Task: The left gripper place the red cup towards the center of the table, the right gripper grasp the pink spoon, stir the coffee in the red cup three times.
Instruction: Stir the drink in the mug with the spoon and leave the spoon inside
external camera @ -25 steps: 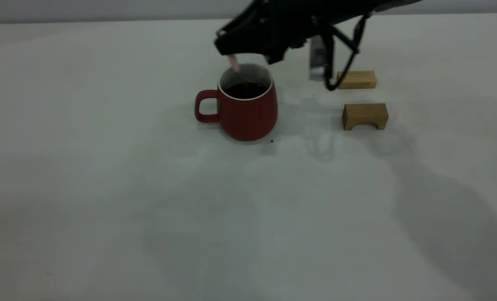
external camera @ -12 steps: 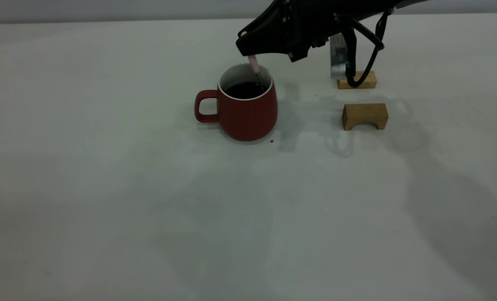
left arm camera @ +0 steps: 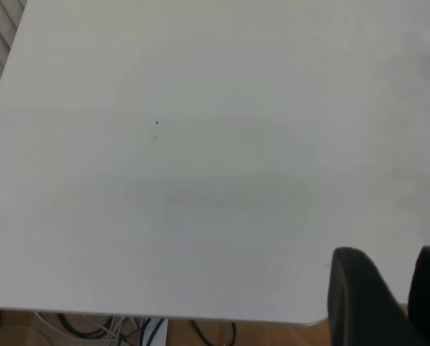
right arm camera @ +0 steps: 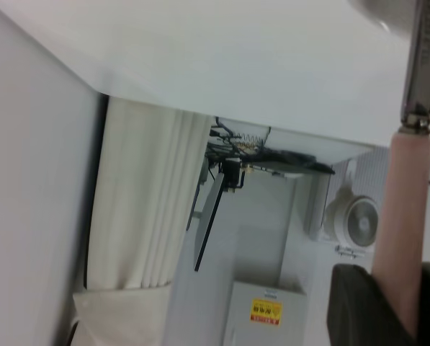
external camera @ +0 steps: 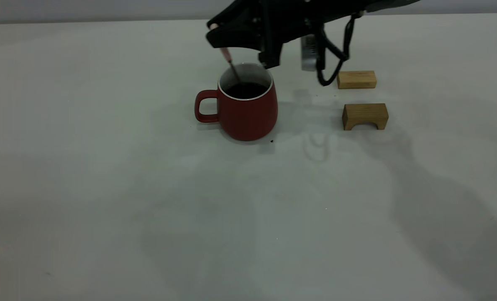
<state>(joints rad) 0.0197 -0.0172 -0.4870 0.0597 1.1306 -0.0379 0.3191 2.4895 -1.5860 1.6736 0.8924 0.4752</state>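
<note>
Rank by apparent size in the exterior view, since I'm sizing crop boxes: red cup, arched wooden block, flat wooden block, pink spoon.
1. red cup
2. arched wooden block
3. flat wooden block, lying farther back, so unsure
4. pink spoon, partly hidden

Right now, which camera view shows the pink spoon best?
The right wrist view shows the pink spoon best: its pink handle and metal neck run down the right side of the view, held by the right gripper. In the exterior view the spoon is small, reaching into the red cup. The left wrist view shows none.
</note>
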